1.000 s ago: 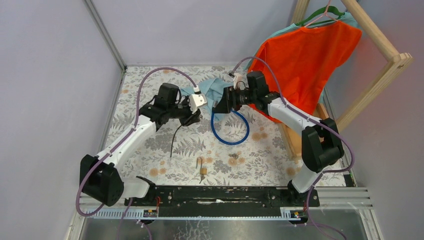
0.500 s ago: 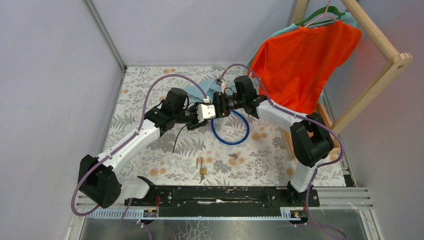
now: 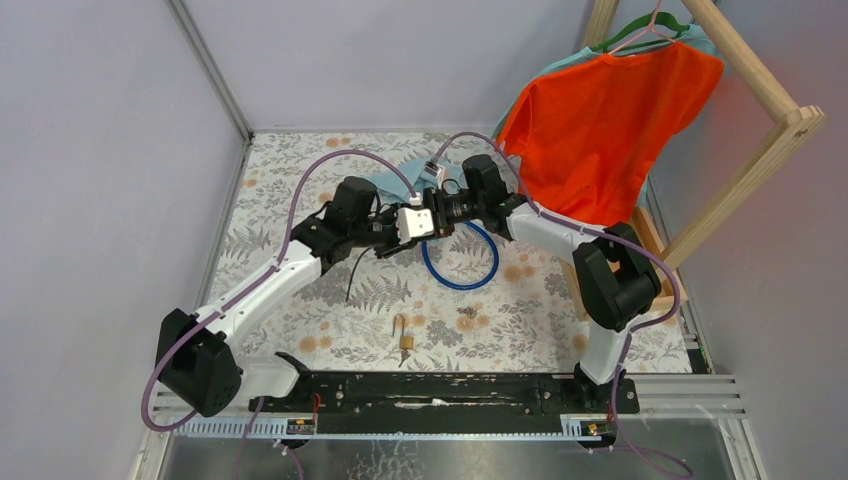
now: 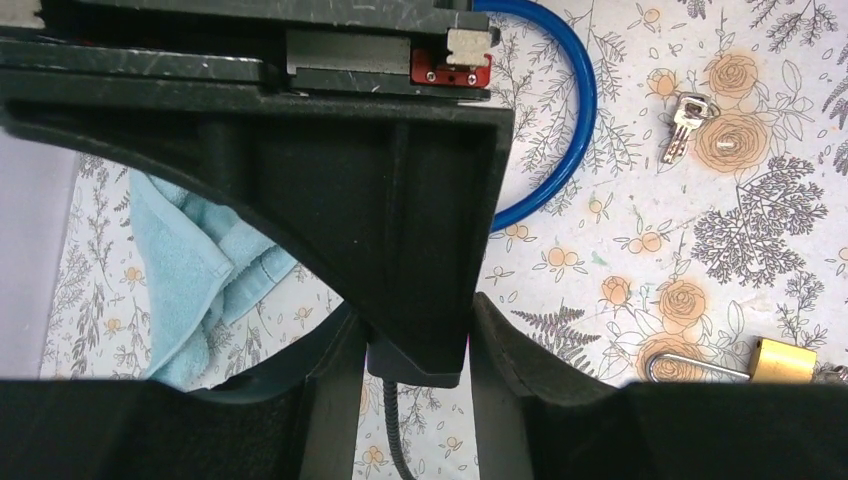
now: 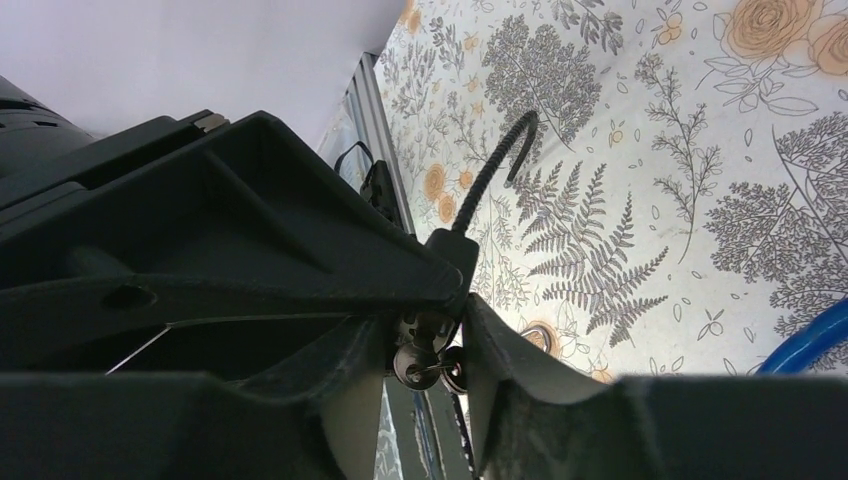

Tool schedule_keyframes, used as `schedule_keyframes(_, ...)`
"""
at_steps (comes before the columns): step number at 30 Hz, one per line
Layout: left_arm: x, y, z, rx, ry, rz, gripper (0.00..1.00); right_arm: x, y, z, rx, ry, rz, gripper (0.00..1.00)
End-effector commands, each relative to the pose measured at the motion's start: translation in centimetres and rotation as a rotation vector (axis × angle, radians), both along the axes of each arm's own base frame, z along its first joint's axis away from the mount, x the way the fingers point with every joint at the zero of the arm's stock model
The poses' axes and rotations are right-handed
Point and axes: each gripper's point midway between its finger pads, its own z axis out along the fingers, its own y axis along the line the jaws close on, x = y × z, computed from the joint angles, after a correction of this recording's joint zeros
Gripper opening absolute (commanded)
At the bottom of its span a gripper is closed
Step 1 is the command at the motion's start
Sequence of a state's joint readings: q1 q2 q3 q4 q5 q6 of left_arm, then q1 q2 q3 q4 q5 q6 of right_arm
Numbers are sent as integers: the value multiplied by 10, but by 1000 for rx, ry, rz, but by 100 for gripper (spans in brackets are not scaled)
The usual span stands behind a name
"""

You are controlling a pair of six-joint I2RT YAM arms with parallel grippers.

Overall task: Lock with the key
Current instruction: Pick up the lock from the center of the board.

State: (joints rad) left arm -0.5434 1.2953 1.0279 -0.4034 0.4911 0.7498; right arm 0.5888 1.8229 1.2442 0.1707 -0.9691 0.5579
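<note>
Since both arms meet in mid-air above the hoop [image 3: 460, 268], I judge the locking has not begun. The key [image 4: 683, 113] lies flat on the table [image 3: 280, 180], well apart from the padlock [image 4: 782, 360]. My left gripper [image 4: 415, 335] is clamped on a black plug [image 4: 415, 362], its cable [image 3: 350, 280] hanging down. My right gripper [image 5: 428, 345] is narrow around that same spot, though I cannot tell whether it grips. To do this well I would first drop the plug clear. One hand should then pinch the key by its head, blade sticking out, while the other steadies the padlock. Thin and flat, the key will likely skid, so I'd descend straight.
</note>
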Motion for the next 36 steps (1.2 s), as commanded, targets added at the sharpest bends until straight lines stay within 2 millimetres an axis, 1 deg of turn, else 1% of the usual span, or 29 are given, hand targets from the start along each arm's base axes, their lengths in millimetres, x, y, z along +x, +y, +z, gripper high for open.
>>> schedule_keyframes(1,12,-6,18,-47,-93,19,2,-6,5,8,51,2,42,33)
schedule_keyframes(3,12,-5,15,-42,-91,23,2,-5,6,9,52,-5,41,23)
schedule_keyframes(4,12,-5,15,-43,-93,24,3,-3,5,9,50,-13,38,20)
schedule_keyframes(6,11,-4,13,-39,-87,29,9,1,1,12,49,-36,30,15)
schedule_keyframes(8,9,-3,12,-40,-80,28,21,7,-4,15,46,-69,23,9)
schedule_keyframes(9,8,-3,12,-41,-76,26,30,11,-8,16,44,-92,19,5)
schedule_keyframes(10,7,-2,13,-41,-72,30,42,13,-13,18,38,-118,17,3)
schedule_keyframes(11,7,-1,14,-44,-71,38,52,16,-18,20,31,-153,17,0)
schedule_keyframes(13,7,2,17,-48,-66,48,64,22,-32,23,8,-259,22,0)
schedule_keyframes(15,7,7,21,-58,-47,51,71,21,-44,27,-23,-358,38,0)
schedule_keyframes(17,7,10,27,-85,-1,46,77,19,-55,29,-41,-453,62,0)
schedule_keyframes(18,7,12,30,-101,30,39,79,16,-60,39,-30,-497,68,0)
schedule_keyframes(20,4,13,30,-127,105,12,81,7,-70,52,13,-542,96,0)
schedule_keyframes(22,-3,11,27,-134,195,-23,81,0,-77,62,51,-573,121,0)
schedule_keyframes(24,-7,5,27,-147,265,-58,79,-9,-82,71,84,-601,155,0)
schedule_keyframes(26,-9,-2,29,-169,325,-89,75,-17,-86,76,102,-629,183,0)
schedule_keyframes(29,-12,-11,34,-207,386,-125,66,-26,-89,83,123,-662,201,0)
schedule_keyframes(32,-15,-17,40,-242,418,-159,54,-32,-90,84,133,-676,205,0)
schedule_keyframes(34,-16,-20,44,-255,429,-165,41,-32,-92,83,124,-685,198,0)
schedule_keyframes(35,-16,-20,45,-257,433,-164,32,-31,-92,82,116,-692,192,0)
schedule_keyframes(36,-17,-20,46,-257,433,-163,26,-30,-93,81,107,-698,184,0)
